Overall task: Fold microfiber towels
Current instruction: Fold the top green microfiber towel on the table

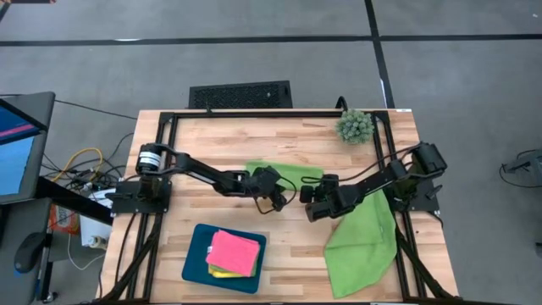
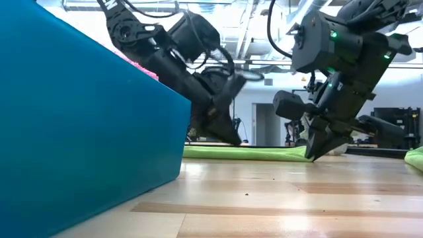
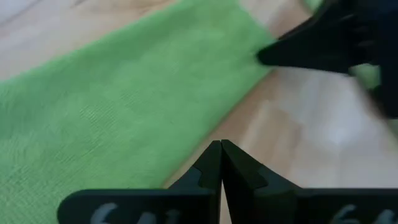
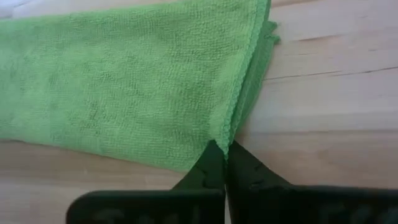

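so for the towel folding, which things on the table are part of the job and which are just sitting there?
In the job:
- folded green towel, right gripper shut on its corner
- loose green towel under the right arm
- pink towel and yellow towel, stacked in the tray
- left gripper, shut, beside the folded towel

Lying about:
- teal tray
- spiky plant

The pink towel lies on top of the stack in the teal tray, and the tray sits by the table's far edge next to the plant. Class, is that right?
Not quite. The pink towel does top the stack in the teal tray, but the high view shows the tray at the near edge, far from the plant.
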{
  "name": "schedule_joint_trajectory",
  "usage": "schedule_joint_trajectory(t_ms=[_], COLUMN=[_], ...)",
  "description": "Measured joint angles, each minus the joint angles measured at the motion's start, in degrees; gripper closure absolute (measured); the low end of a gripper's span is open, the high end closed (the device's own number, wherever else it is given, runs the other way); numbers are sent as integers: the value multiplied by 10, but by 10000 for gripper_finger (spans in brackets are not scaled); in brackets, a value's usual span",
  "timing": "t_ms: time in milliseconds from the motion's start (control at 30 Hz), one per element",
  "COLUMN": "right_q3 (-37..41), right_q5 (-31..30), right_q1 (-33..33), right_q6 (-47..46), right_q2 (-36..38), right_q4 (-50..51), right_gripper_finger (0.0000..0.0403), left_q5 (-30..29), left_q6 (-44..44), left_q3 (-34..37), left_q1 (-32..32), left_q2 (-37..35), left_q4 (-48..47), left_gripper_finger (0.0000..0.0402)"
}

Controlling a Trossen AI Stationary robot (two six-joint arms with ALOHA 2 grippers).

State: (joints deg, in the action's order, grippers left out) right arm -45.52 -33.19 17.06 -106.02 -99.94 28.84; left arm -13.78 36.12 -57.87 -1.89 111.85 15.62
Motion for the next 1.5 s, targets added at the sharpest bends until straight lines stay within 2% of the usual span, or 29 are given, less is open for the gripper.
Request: schedule_joint_trajectory(t_ms=[133,267,467,700,900,1133,1267,1400,1500], right_q3=[1,1,-8,-69,-129,-156,-158,-171,-200], right_q5=[12,14,-1,-9,-12,-9,12,57,66], right_q1=[0,2,0,-3,-28,-73,-99,-120,-129], right_q6=[8,14,29,118,228,377,450,516,540], right_q2=[13,26,40,40,40,40,30,4,-28], right_q4=[7,12,30,63,63,-49,-132,-199,-193], right_gripper_finger=[385,393,388,394,387,386,387,388,382], left_q5=[11,8,-64,-28,-5,-37,-50,-78,-86], left_q6=[-12,-29,-58,-37,-40,-52,-51,-45,-27], left_q3=[0,0,0,32,39,39,39,44,68], left_q1=[0,3,14,41,57,60,59,60,60], left_q2=[-38,-90,-127,-135,-205,-328,-388,-428,-456], left_q4=[-13,-80,-206,-211,-239,-345,-423,-477,-486], left_gripper_finger=[401,401,401,401,401,401,401,401,401])
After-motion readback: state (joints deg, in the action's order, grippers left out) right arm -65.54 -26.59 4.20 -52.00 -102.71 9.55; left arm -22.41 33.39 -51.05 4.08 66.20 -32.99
